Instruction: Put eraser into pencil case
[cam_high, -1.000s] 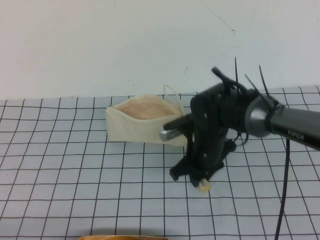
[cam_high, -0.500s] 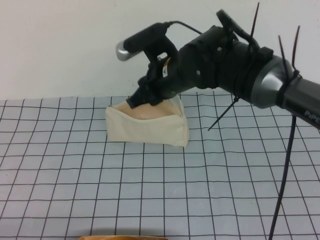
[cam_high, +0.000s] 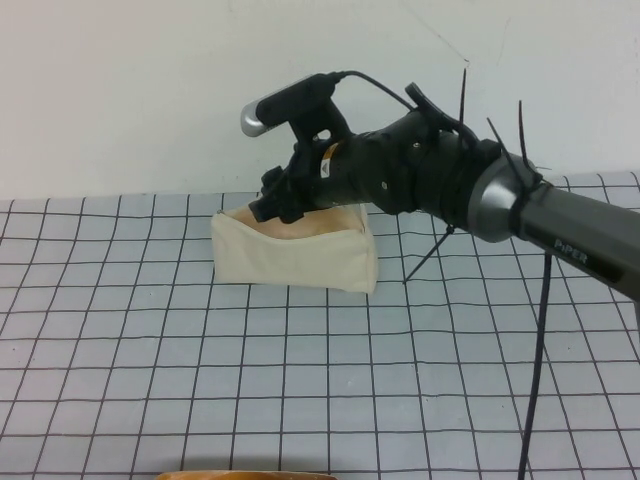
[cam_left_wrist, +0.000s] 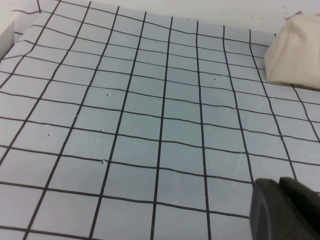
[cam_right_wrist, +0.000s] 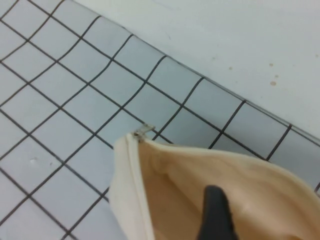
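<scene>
The cream-white soft fabric pencil case (cam_high: 295, 260) stands near the far edge of the grey mat with a black grid (cam_high: 200, 380), its mouth turned upward and gaping so that the pinkish-beige lining shows. The right gripper (cam_high: 274, 206) reaches in from the robot's right on its black arm and sits right over the open mouth, at the pouch's left half, fingertips at the rim. In the right wrist view one dark fingertip (cam_right_wrist: 215, 212) hangs just above the lining, with the zip edge of the pencil case (cam_right_wrist: 150, 200) beside it (the second finger is out of view, so whether this claw is wide, narrow or holding anything I cannot tell). The small cream-white eraser block shows in none of the views. The left gripper (cam_left_wrist: 287, 209) hovers low above bare mat, well apart from the pencil case (cam_left_wrist: 295, 50); only a dark corner of it shows, and it is closed
</scene>
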